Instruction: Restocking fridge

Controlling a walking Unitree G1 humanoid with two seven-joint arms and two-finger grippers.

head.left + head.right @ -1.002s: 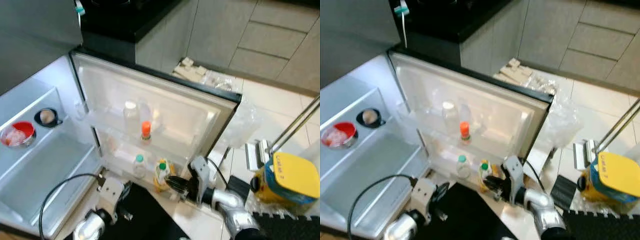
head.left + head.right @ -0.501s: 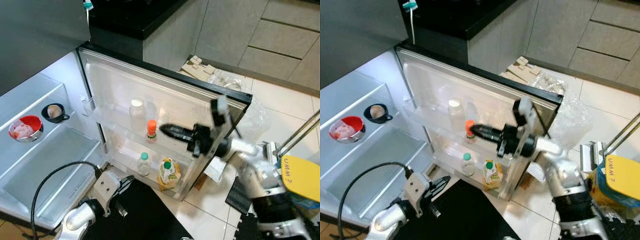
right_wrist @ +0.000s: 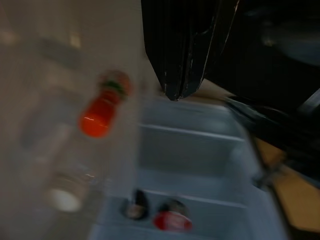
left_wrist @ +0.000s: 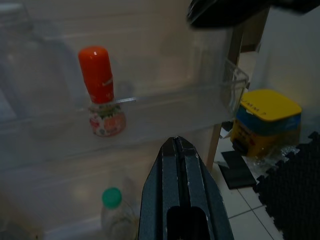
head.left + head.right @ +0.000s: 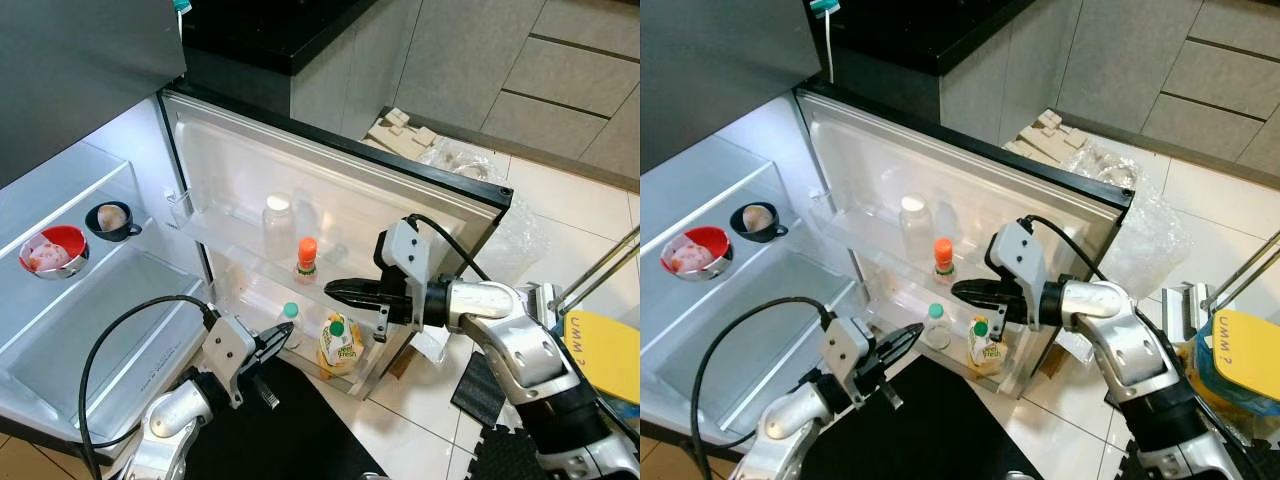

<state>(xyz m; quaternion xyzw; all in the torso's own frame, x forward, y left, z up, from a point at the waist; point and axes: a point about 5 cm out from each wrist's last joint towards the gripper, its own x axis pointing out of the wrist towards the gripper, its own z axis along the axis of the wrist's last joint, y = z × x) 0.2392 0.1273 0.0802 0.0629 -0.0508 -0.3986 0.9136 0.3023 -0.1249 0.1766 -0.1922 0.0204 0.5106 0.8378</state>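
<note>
The fridge door (image 5: 330,190) stands open with two clear shelves. On the upper shelf are a clear jar with a white lid (image 5: 277,225) and an orange-capped bottle (image 5: 306,260). On the lower shelf are a green-capped clear bottle (image 5: 288,322) and a yellow juice pouch (image 5: 340,345). My right gripper (image 5: 332,291) is shut and empty, pointing left just above the pouch, in front of the door. Low beside the green-capped bottle, my left gripper (image 5: 283,338) is shut and empty; in its wrist view the orange-capped bottle (image 4: 100,90) stands ahead.
Inside the fridge, a red bowl (image 5: 45,250) and a dark cup (image 5: 108,217) sit on a shelf. A yellow container (image 5: 605,355) stands on the floor at the right. Cardboard and plastic wrap (image 5: 430,150) lie behind the door. A black mat (image 5: 290,430) is underfoot.
My right gripper rose from the lower shelf to the upper one, then dropped back to just above the pouch. My left gripper has lifted toward the lower shelf. The camera shifted a little.
</note>
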